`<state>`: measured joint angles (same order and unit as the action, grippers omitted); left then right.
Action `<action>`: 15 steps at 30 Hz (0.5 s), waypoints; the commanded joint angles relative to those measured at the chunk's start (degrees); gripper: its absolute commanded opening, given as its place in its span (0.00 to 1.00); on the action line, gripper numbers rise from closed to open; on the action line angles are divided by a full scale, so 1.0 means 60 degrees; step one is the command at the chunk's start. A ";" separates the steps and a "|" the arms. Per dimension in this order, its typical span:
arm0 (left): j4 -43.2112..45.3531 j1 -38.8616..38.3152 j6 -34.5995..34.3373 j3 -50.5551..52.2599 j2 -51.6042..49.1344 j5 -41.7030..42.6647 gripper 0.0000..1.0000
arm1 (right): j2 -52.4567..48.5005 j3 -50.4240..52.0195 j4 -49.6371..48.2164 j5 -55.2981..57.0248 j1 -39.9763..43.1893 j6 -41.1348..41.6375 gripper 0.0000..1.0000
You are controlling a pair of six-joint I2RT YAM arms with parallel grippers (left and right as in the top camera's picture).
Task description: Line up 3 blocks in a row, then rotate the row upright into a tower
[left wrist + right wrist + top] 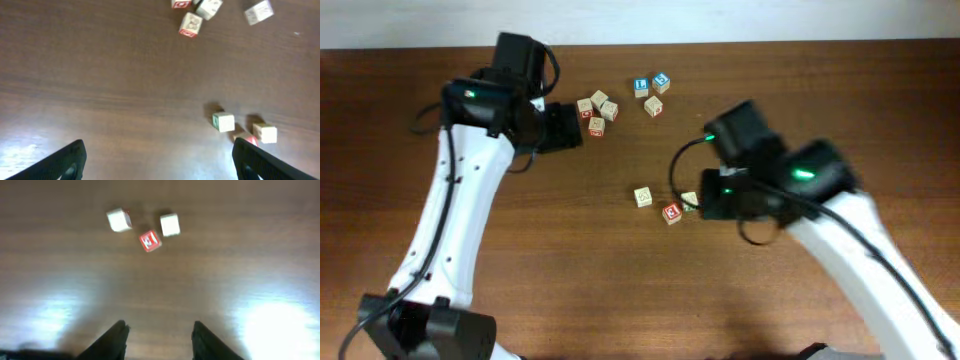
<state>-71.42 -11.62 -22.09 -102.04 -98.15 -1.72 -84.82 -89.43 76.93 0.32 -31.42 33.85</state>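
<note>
From above, the three task blocks lie loose on the bare wooden worktop [820, 90], near its middle. The pale block with a brownish drawing is on the left and the red-faced block [671, 212] sits a little lower in the middle. The block with green marks is on the right, just beside the front of the right hand [705, 203]; whether they touch cannot be told from here. The left hand [560, 128] is well apart from them, next to a cluster of four blocks [599, 99]. Two blue-faced blocks [641, 87] lie farther right, with another tan block [653, 106] just below them.

In the left wrist view the dark fingers [65, 160] stand far apart at the bottom corners, with only wood between them. The left task block shows a green face, the red one peeks out beside the right fingertip, and cluster blocks sit along the top edge.

In the right wrist view the fingers [114, 339] are parted with nothing gripped. The three blocks lie ahead in a shallow V (red nearest, the pale pair beyond it on either side), none touching another. Their letters are too blurred to read.
</note>
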 commanded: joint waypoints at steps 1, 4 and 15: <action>0.0783 -0.0022 -0.0466 0.1246 -0.0102 -0.0182 0.92 | -0.0463 0.1738 -0.1501 -0.1031 -0.0007 0.0233 0.39; 0.1162 -0.0022 -0.0463 0.1738 -0.0106 -0.0182 0.93 | -0.1308 0.2874 -0.2903 -0.1475 -0.0007 0.0229 0.36; 0.1982 -0.0022 -0.0463 0.2175 -0.0321 -0.0186 0.93 | -0.4044 0.3191 -0.4382 -0.1636 -0.0007 -0.0178 0.20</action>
<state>-60.05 -11.62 -23.90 -89.67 -99.09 -2.00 -107.72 -70.57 52.07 -8.93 -31.42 33.78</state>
